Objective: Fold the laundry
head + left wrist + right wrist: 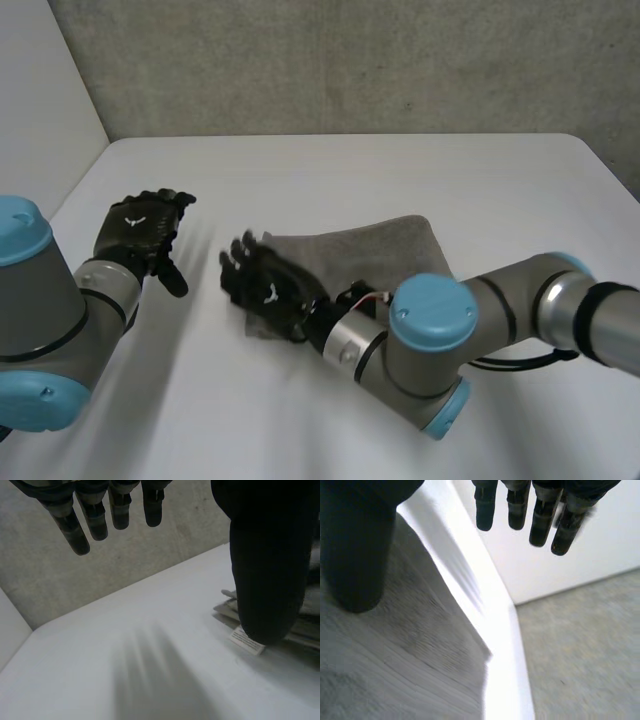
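Towel (385, 255): grey, folded flat, middle of the white table (350, 170); little white tag (246, 641) poking out at one edge
Right hand (265, 285): over the towel's end nearest the other hand; fingers straight, gripping nothing
Left hand (140, 232): near the towel, above bare table; fingers relaxed and spread, holding nothing

White table (350, 180), far corners rounded; one folded grey towel (385, 255) lay flat near its middle; the towel's layered edges were stacked; a small white label (247, 642) at one edge touched the tabletop.
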